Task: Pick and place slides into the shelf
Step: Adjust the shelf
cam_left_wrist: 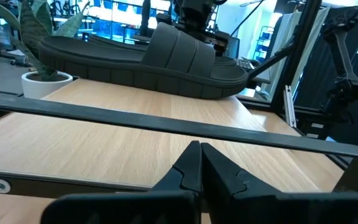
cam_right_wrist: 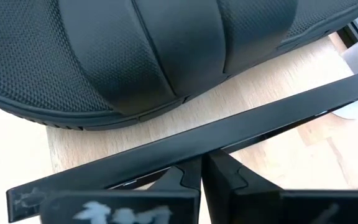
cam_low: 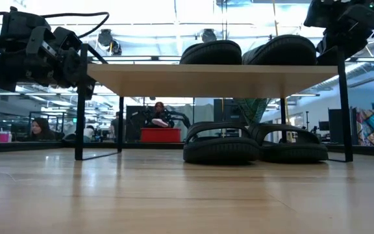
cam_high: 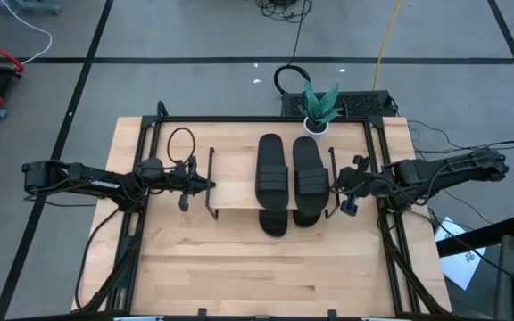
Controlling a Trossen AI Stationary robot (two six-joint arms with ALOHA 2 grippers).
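The light wooden tabletop (cam_high: 239, 267) fills the high view's centre, bearing no legible writing. At mid-frame stands the low wooden-topped wire shelf (cam_high: 239, 183), two black ribbed slides (cam_high: 272, 169) on top and two beneath. The left gripper (cam_high: 205, 185) and right gripper (cam_high: 335, 185) flank it, level with the board, fingers closed and empty.

Four slides are showing in all. Two are lying side by side on top of the shelf (cam_high: 235, 183): one slide (cam_high: 271, 169) and a second slide (cam_high: 310, 169). Two more are sitting under its board on the table (cam_high: 239, 267): a third slide (cam_low: 221, 146) and a fourth slide (cam_low: 291, 146). One shelf is standing on one table. Two arms are reaching in, each carrying one gripper: the left gripper (cam_high: 205, 186) and the right gripper (cam_high: 335, 187). One potted plant (cam_high: 318, 107) is standing at the table's far edge.
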